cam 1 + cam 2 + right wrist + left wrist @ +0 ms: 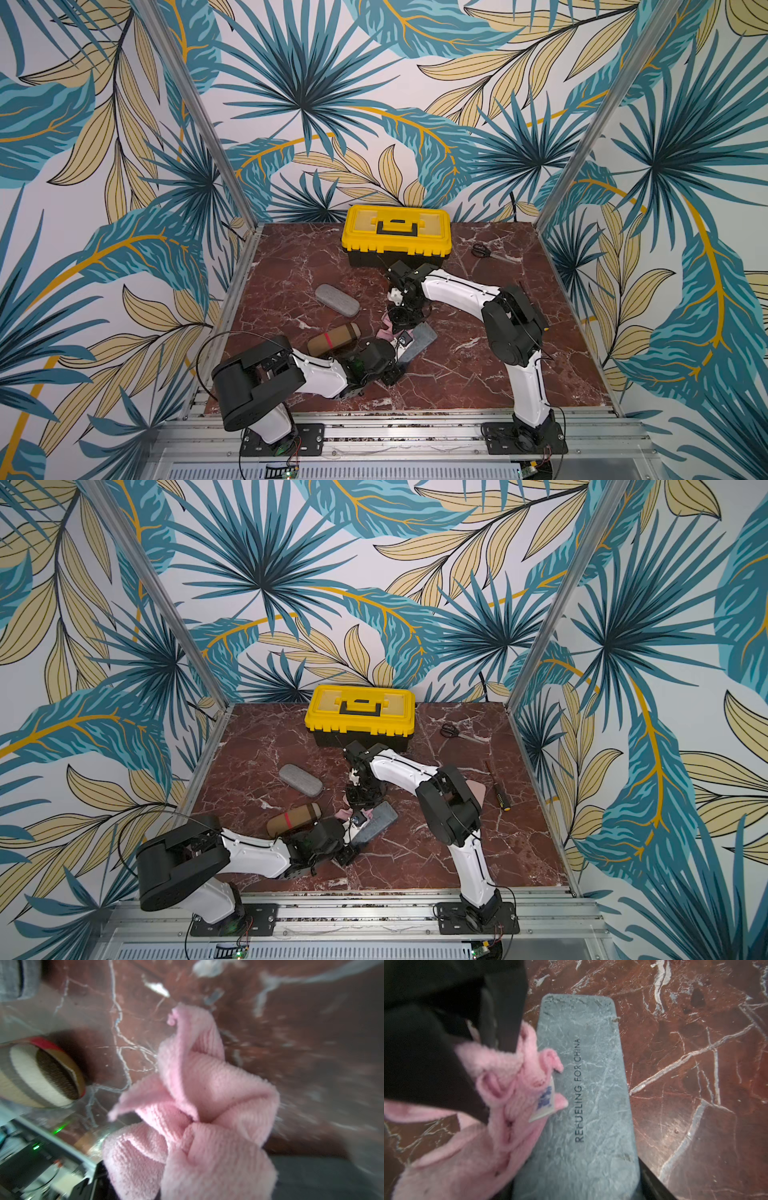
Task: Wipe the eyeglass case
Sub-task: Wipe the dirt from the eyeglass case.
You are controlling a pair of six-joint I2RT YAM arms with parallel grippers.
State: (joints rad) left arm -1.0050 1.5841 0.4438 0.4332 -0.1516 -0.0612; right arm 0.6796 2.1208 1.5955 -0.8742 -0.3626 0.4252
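Observation:
The eyeglass case (591,1088) is a flat grey-green marbled one printed "REFUELING FOR CHINA". It lies aslant on the red marble table in both top views (420,343) (380,818). My left gripper (575,1188) (397,368) is shut on its near end; one dark finger (652,1184) shows beside it. My right gripper (187,1178) (401,328) comes down from above, shut on a bunched pink cloth (197,1095) (517,1084). The cloth rests against the case's long edge and partly on its top.
A grey fabric case (336,299) and a brown case with a red stripe (334,337) lie behind the left arm. A yellow toolbox (397,232) stands at the back. Scissors (480,250) lie back right, and a screwdriver (500,796) lies right of the right arm.

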